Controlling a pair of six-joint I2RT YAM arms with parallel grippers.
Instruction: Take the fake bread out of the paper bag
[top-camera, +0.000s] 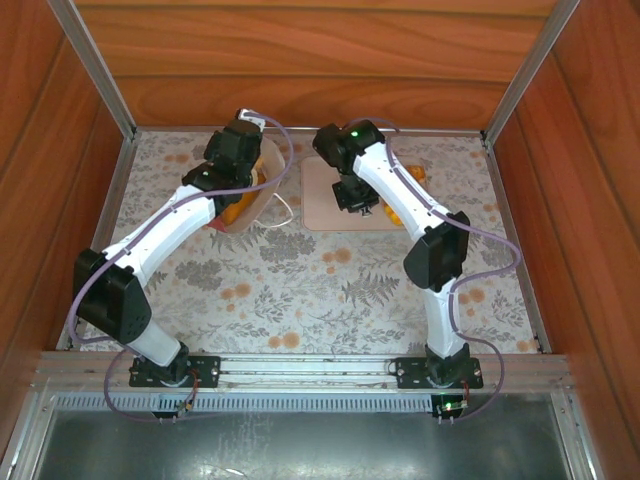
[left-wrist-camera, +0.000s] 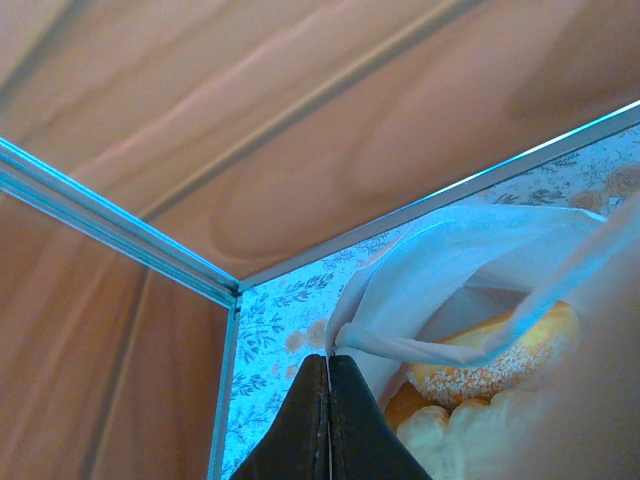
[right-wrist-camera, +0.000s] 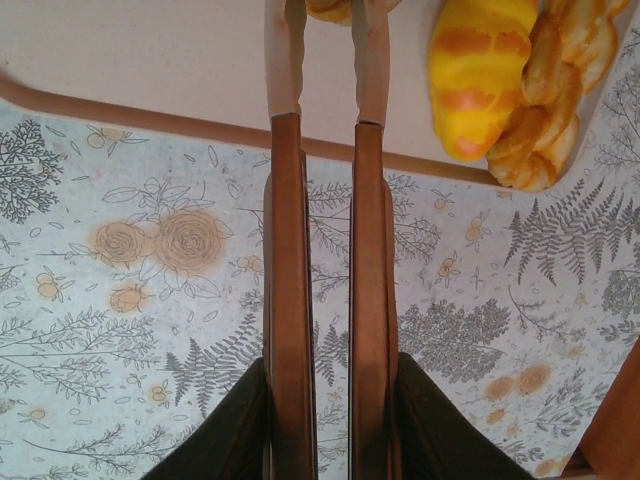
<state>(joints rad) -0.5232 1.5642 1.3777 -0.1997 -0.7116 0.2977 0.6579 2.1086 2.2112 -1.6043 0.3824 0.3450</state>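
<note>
The white paper bag (left-wrist-camera: 450, 250) stands at the back left of the table (top-camera: 262, 190). My left gripper (left-wrist-camera: 328, 358) is shut on the edge of its rim. Inside the bag lie fake bread pieces, one of them a sugared roll (left-wrist-camera: 500, 355). My right gripper (right-wrist-camera: 328, 370) is shut on the brown handles of a pair of tongs (right-wrist-camera: 288, 250). The tongs reach over the pink tray (right-wrist-camera: 150, 60). A bit of bread (right-wrist-camera: 330, 8) shows at their metal tips, cut off by the frame edge. A yellow-orange roll (right-wrist-camera: 480, 70) and a braided piece (right-wrist-camera: 555, 100) lie on the tray.
Wooden walls with metal corner rails (left-wrist-camera: 120, 235) close in the table at the back and sides. The bag stands near the back left corner. The tray (top-camera: 320, 200) sits at the back middle, with the right arm (top-camera: 400, 190) over it.
</note>
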